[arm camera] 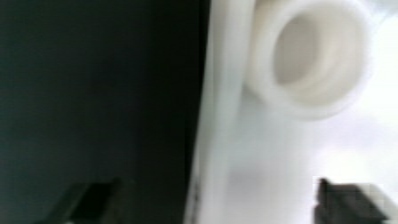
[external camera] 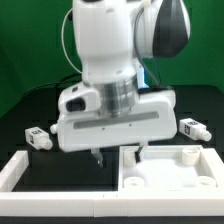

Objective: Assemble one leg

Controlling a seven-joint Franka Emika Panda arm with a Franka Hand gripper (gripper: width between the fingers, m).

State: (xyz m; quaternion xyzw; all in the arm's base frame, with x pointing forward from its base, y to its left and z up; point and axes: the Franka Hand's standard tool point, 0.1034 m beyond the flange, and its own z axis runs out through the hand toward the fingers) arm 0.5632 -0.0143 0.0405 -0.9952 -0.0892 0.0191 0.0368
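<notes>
White-cased, hovering with pincer (external camera: 116,153) spread open and empty over panel (external camera: 165,176) edge near socket (arm camera: 320,60); touching neither leg (external camera: 38,138) nor second leg (external camera: 193,127) on counter (external camera: 15,125).

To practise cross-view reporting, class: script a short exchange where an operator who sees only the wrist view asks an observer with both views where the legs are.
Operator: My open end effector straddles a white panel edge beside one round socket. No legs in my view. Any nearby?
Observer: Yes, one leg lies off the panel, toward the exterior view's left.
Operator: Only that one?
Observer: A second leg lies off the panel too, toward the exterior view's right.
</notes>
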